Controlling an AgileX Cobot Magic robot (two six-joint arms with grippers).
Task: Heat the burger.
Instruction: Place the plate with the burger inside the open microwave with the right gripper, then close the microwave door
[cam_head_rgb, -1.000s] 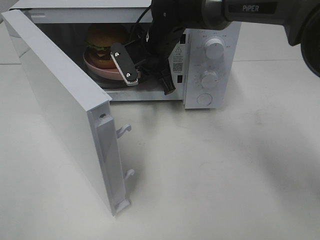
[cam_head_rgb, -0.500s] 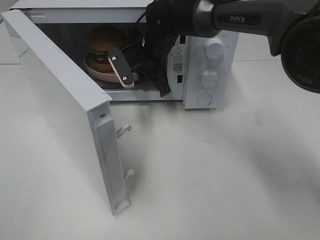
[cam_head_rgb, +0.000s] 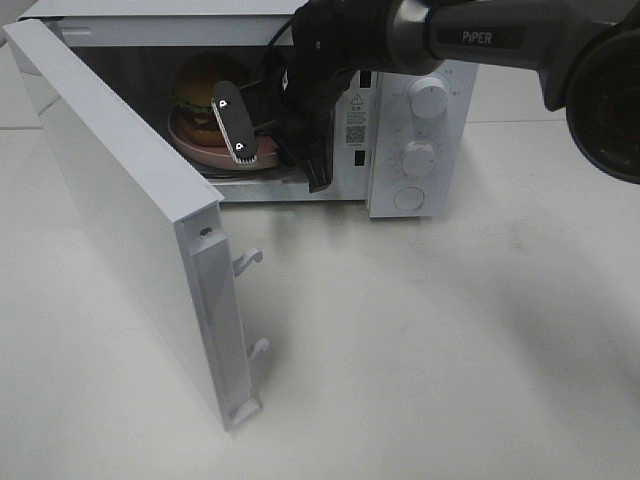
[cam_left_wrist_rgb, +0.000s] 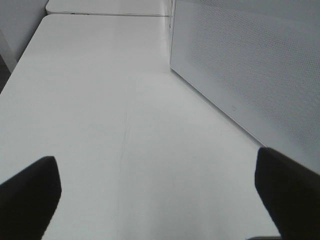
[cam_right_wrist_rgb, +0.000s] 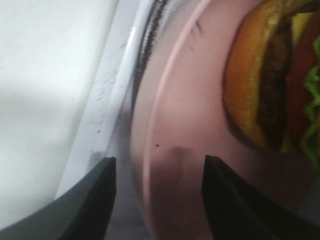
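White tabletop (cam_head_rgb: 450, 330) holds the open white microwave (cam_head_rgb: 450, 150); the golden-bunned burger (cam_head_rgb: 208, 76) sits inside on a round pink plate (cam_head_rgb: 195, 148). Right gripper (cam_right_wrist_rgb: 157, 165) and left gripper (cam_left_wrist_rgb: 156, 161) jaws gape empty; closing, starting remain.

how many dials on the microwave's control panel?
2. The upper dial near the top of the panel, the lower dial directly beneath it. The round part under them looks like a flat button, not a dial. None appears hidden.
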